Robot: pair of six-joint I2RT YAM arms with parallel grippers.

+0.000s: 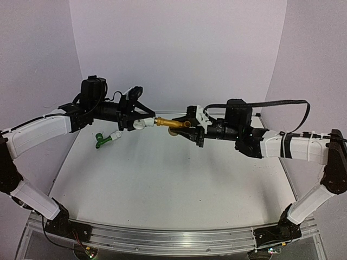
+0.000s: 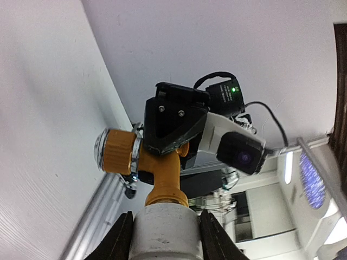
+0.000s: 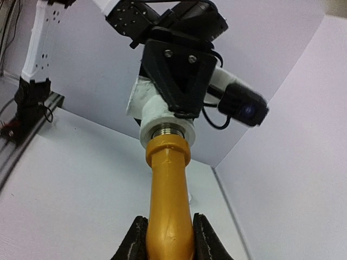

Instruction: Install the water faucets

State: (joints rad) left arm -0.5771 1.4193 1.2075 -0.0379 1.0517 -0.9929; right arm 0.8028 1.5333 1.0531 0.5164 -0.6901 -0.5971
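1. The left fingers [image 2: 115,242] are pinching a white pipe fitting [image 2: 165,233], one finger on each side of it, at the bottom edge of the left wrist view.
2. The right fingers [image 3: 205,241] are pinching the body of the yellow-gold faucet [image 3: 168,211], at the bottom centre of the right wrist view.
3. In the top view the yellow-gold faucet [image 1: 171,124] is held above the bench [image 1: 162,184], just above centre frame. It lies roughly level between the two arms.
4. One end of the yellow-gold faucet meets the mouth of the white pipe fitting [image 3: 161,116]. A narrow band of metal thread [image 3: 169,130] shows at the joint.
5. The round knob [image 2: 111,151] of the yellow-gold faucet points to the left of the left wrist view.
6. The green faucet [image 1: 100,142] lies on the bench at centre left of the top view, below the left arm and apart from both sets of fingers.
7. A second white fitting [image 1: 114,135] touches the green faucet on its right side. The pictures do not show whether the two are joined.
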